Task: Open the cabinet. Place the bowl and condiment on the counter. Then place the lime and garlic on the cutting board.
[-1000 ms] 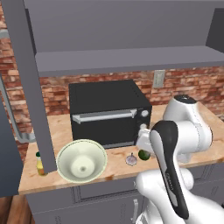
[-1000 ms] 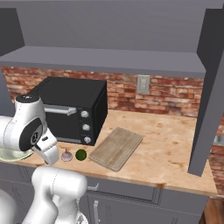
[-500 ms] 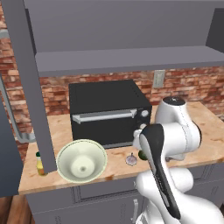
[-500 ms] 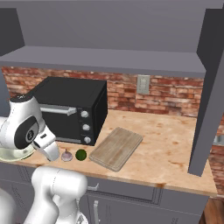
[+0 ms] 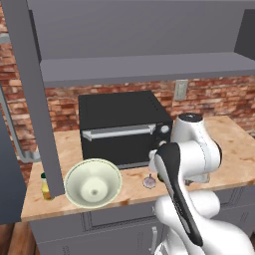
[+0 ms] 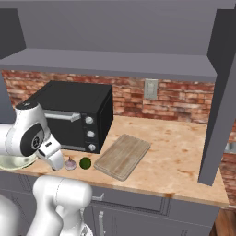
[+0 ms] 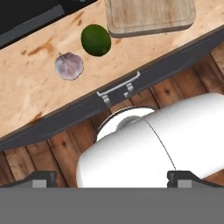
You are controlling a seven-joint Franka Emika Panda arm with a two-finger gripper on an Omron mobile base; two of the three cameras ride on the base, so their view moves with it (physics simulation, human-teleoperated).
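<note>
Far left, the condiment (image 5: 45, 185) stands upright on the counter (image 6: 184, 156) at its left end, partly behind the edge of an open cabinet (image 5: 30, 94) door. Just right of it the bowl (image 5: 93, 183) sits upright near the front edge, in front of the oven (image 5: 122, 127).

Next right, the garlic (image 6: 70, 163) lies on the counter before the oven's knobs, and the lime (image 6: 85, 162) lies just beside it — close, though I cannot tell if they touch. Both are off the board (image 6: 122, 156), which lies flat just right of the lime, angled away toward the far wall. In the hand view the lime (image 7: 96, 40) sits right next to the board's (image 7: 148, 15) near corner, with the garlic (image 7: 69, 65) on its other side.

My gripper (image 7: 112, 177) hangs at the counter's front edge, near the garlic, with its jaws spread fully apart and nothing between them — my fingertips (image 7: 40, 177) stand clear of everything.
</note>
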